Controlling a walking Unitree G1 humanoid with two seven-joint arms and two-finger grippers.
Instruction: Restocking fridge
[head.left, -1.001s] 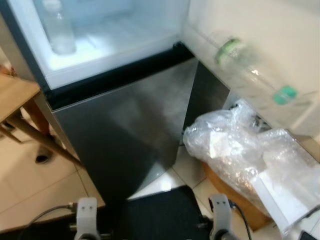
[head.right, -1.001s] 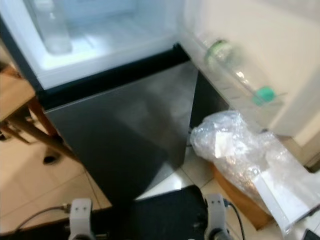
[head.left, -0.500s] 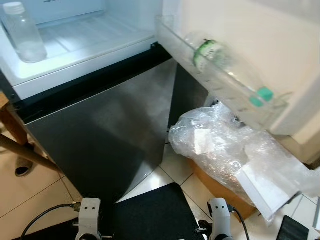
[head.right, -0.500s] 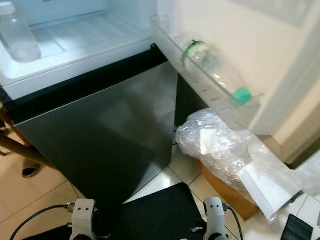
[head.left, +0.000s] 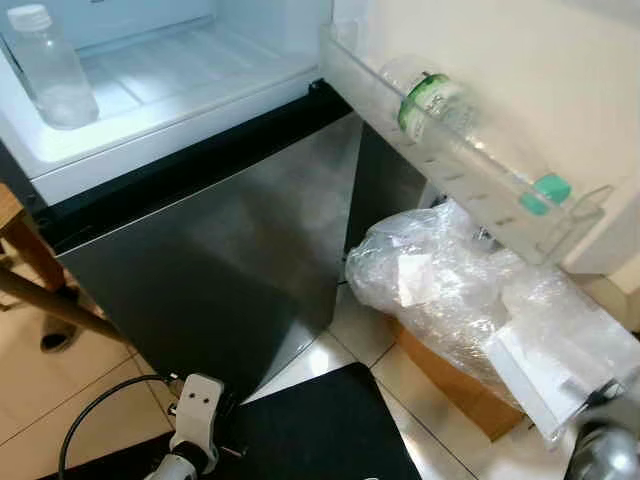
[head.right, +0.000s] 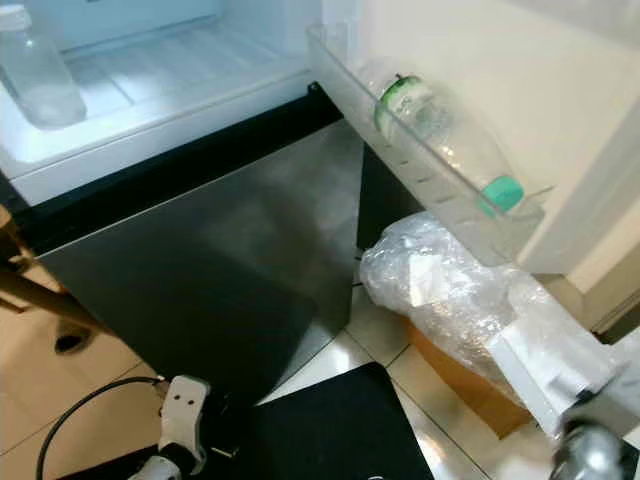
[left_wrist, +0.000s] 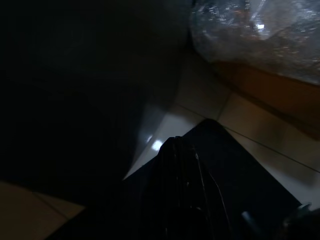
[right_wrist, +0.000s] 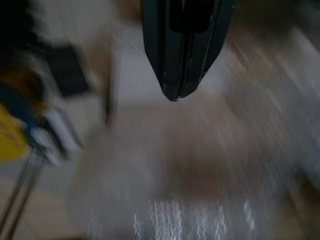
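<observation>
Fridge (head.left: 220, 250): I saw it standing open, its upper compartment lit, its dark steel lower door shut.
Fridge door (head.left: 520, 80): it was swung out on my right, with a clear door shelf (head.left: 450, 170) along its bottom.
Green-capped bottle (head.left: 470, 130): it lay on its side in that door shelf, cap toward the outer end.
Clear bottle (head.left: 50, 70): it stood upright on the compartment floor, far left.
Plastic wrap bundle (head.left: 450, 290): it sat crumpled on a cardboard box (head.left: 450, 385) on the tiles, below the door shelf.
Left gripper (left_wrist: 177, 150): I read its fingers as pressed together, empty, low above a black mat (head.left: 320, 430).
Right gripper (right_wrist: 175, 95): its fingers met at the tips, holding nothing, over a blurred scene.
</observation>
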